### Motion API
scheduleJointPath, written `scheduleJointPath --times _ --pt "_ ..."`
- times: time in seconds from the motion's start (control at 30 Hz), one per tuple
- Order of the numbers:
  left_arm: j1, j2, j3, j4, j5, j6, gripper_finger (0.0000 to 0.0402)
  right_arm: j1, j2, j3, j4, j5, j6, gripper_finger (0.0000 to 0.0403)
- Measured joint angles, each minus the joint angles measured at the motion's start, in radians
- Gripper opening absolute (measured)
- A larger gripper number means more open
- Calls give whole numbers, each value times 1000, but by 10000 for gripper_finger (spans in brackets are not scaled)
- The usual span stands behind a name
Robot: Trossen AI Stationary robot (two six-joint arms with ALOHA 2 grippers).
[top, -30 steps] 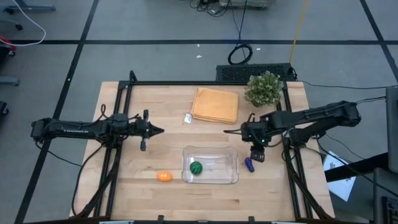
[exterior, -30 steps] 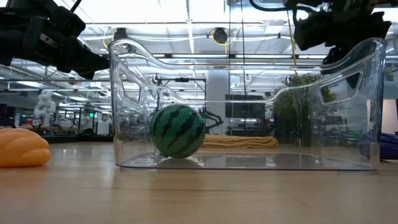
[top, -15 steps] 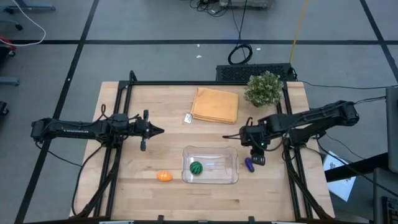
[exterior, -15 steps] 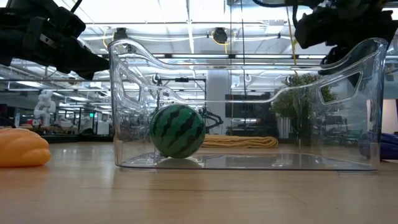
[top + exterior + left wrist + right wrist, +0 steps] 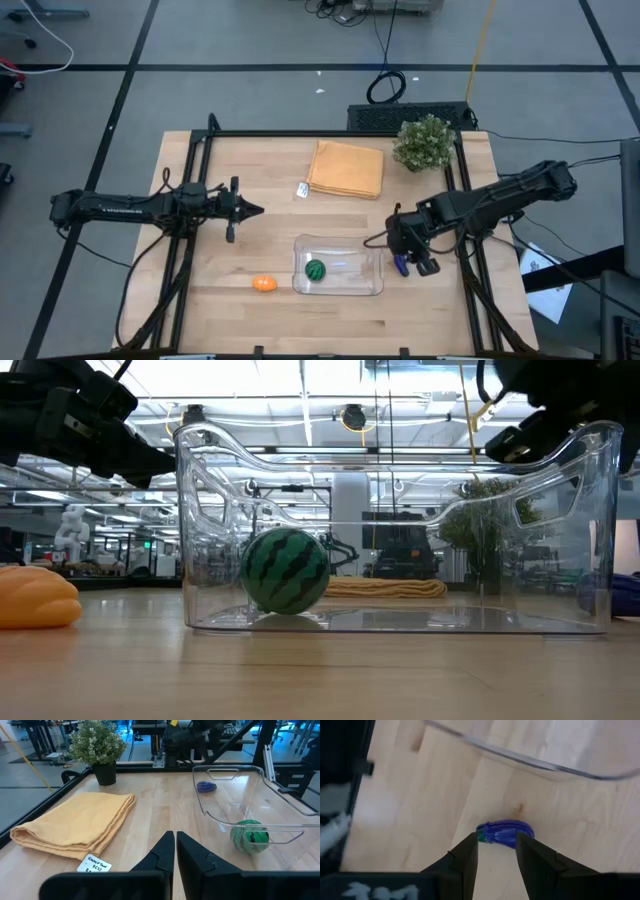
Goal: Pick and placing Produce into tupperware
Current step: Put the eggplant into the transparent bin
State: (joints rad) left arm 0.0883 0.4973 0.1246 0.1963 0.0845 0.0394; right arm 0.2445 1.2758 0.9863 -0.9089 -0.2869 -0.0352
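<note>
High view: clear lidless rectangular plastic container [image 5: 339,266] near the front middle of the light wooden table [image 5: 230,290], taken here as the landmark. Inside that container, toward its left end, a dark-green striped round ball [image 5: 316,269], resting on the floor of the tub. Left of the container, apart from its wall, a small orange rounded toy piece [image 5: 264,284] lying on the wood. Just beside the container's right end, outside it, a purple-blue elongated eggplant toy [image 5: 401,264] flat on the table. Directly above that eggplant, the right gripper [image 5: 410,262], fingers partly open and pointing down at the toy in the right wrist view [image 5: 495,851]; nothing grasped, eggplant [image 5: 505,832] resting on the wood. Well to the left of and behind the container, the left gripper [image 5: 256,210], fingers pressed together and empty, waiting above the table. Behind the container, a flat folded orange-tan cloth [image 5: 346,168], and to that cloth's right a bushy green potted plant [image 5: 424,141] at the table's back edge.
</note>
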Motion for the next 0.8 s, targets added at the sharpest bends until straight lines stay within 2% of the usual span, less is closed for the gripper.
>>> scheduleJointPath --times 0.07,0.17,0.4,0.67,0.8 --pt "0 0 0 0 0 -1 24 8 0 0 5 0 -32 121" --pt "0 0 0 0 0 -1 24 8 0 0 13 2 3 121" --pt "0 0 0 1 -1 -1 24 -7 -1 -11 16 5 265 121" --pt "0 0 0 1 -1 15 24 14 0 -118 48 0 586 121" --pt "0 0 0 3 -2 50 24 3 0 -135 100 -1 684 121"
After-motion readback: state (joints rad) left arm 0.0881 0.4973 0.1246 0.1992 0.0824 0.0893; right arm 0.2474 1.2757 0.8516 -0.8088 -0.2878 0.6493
